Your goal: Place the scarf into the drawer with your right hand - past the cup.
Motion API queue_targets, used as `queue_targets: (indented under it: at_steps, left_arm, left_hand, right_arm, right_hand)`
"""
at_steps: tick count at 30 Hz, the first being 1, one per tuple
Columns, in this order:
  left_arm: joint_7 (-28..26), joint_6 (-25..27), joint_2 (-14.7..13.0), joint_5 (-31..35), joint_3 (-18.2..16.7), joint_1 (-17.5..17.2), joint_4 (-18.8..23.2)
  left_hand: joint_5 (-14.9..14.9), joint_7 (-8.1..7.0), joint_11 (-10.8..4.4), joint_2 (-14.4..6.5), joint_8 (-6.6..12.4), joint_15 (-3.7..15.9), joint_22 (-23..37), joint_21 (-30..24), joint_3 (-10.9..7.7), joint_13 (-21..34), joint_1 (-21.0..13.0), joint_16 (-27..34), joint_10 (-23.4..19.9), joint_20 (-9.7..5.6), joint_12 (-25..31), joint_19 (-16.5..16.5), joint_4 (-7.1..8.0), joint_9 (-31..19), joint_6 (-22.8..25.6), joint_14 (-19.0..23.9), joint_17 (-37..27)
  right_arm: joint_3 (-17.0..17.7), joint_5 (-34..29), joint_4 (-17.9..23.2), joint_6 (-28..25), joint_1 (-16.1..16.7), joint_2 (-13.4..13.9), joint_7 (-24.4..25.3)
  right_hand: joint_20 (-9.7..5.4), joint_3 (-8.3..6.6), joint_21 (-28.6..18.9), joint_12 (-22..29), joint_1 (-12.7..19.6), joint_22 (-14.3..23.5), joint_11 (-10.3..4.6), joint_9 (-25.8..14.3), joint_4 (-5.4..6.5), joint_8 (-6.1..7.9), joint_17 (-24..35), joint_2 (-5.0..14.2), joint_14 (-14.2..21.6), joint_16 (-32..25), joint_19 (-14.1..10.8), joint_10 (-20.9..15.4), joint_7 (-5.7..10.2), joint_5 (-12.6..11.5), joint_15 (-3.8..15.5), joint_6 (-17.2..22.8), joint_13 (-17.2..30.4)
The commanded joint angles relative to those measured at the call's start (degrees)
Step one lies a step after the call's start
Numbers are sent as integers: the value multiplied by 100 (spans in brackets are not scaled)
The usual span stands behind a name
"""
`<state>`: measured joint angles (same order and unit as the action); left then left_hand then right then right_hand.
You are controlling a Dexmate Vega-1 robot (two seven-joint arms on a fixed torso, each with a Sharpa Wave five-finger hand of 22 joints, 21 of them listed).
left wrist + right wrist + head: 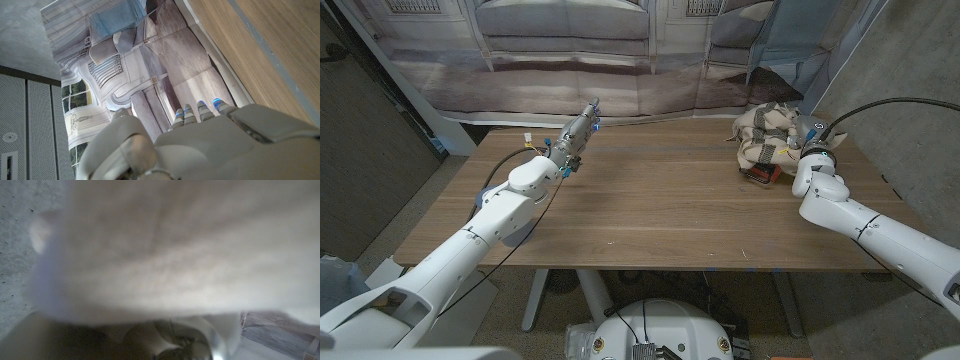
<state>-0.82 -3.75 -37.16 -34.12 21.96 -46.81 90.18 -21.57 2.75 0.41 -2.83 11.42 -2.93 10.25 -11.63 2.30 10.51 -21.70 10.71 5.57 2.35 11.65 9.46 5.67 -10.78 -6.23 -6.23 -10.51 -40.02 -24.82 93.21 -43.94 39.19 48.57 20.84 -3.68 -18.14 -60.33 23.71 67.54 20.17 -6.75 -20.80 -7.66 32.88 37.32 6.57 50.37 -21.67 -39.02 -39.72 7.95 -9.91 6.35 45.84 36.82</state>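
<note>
The scarf (763, 134), beige with dark stripes, is bunched in a heap at the table's far right, raised off the wood. My right hand (798, 148) is buried in its side and grips it, with the fingers hidden by the cloth. In the right wrist view the blurred scarf (170, 250) hangs right in front of the camera, over the dim right hand (170, 340). A small red-brown thing (761, 178) shows under the heap's near edge; what it is I cannot tell. My left hand (578, 131) is stretched out toward the far left edge, holding nothing.
The wooden table (660, 210) is bare across its middle and front. Behind its far edge hangs a printed backdrop (570, 60) of a sofa and panelling, which the left wrist view also shows as the backdrop (130, 65) beyond my left fingertips (200, 107).
</note>
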Motion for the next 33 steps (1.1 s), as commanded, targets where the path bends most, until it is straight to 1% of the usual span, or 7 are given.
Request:
queue_targets:
  at_steps: [1, 3, 6, 12, 14, 18, 33]
  left_arm:
    - [99, -61, 56, -11, 45, 76, -147]
    - [94, -70, 55, -5, 45, 72, -148]
    - [95, -66, 52, -14, 40, 66, -146]
    - [117, -80, 53, -17, 44, 73, -157]
    - [115, -72, 53, -12, 51, 77, -159]
    - [137, -63, 56, -22, 59, 85, -170]
    - [133, -50, 53, -3, 77, 88, -131]
  left_hand:
    - [16, 10, -5, -65, 8, 10, 29, 5, 14, 22, 7, 18, 51, -10, -11, 35, 10, -21, 1, -55, -16]
    - [17, 8, -2, -66, 6, 11, 29, 6, 17, 22, 6, 16, 52, -8, -11, 38, 10, -21, -4, -61, -16]
    - [17, 6, 8, -68, 7, 11, 29, 5, 21, 22, 5, 16, 52, -7, -11, 36, 10, -21, -1, -61, -16]
    - [19, -1, 1, -72, 7, 8, 29, 6, 30, 22, 1, 19, 54, 1, -11, 41, 11, -21, 0, -56, -16]
    - [19, 3, 2, -73, 6, 7, 29, 5, 32, 22, 0, 17, 55, 2, -12, 40, 11, -21, -2, -59, -16]
    - [19, 1, -1, -75, 6, 5, 29, 4, 38, 22, -2, 17, 49, 2, -9, 39, 11, -21, -1, -60, -16]
    - [21, 0, 1, -83, 9, 11, 29, 5, 57, 22, -9, 18, 53, 8, -10, 46, 11, -21, 8, -59, -16]
  right_arm:
    - [-209, -166, -200, 43, -93, -126, -171]
    - [-183, -158, -189, 43, -72, -124, -160]
    - [-168, -196, -141, 10, -35, -97, -138]
    - [-173, -302, -73, -151, 13, -91, -102]
    - [-206, -384, -66, -226, 13, -99, -70]
    - [-217, -468, -49, -338, 21, -126, -15]
    - [-99, -552, 244, -586, 136, -13, 29]
  right_hand:
    - [-917, -39, -47, -12, 164, -16, 20, -11, -5, 29, 8, 190, 101, 4, 28, -61, 16, -41, 644, 50, 21]
    - [-910, -23, -60, -22, 113, -27, 35, -10, 26, 29, 6, 181, 92, 12, 31, -53, 32, -39, 618, 55, 29]
    - [-877, 158, 15, -82, -391, -186, 117, 33, 282, -4, -39, 32, -52, 108, 100, -71, 30, -16, 583, 36, 11]
    - [-654, 357, 290, -360, -1098, -674, 98, 106, 569, -267, -221, -238, -551, 459, 151, 263, 167, -16, 521, -440, -119]
    - [-444, 384, 422, -451, -1266, -830, 109, 192, 613, -476, -329, -339, -799, 651, 350, 437, 263, -37, 389, -725, -154]
    - [-280, 438, 513, -548, -1488, -918, 120, 270, 690, -677, -423, -422, -982, 799, 508, 606, 304, -58, 264, -991, -211]
    - [112, 817, 785, -797, -2363, -979, 270, 446, 987, -1275, -593, -890, -1512, 1037, 850, 1086, 319, -195, -69, -1801, -401]
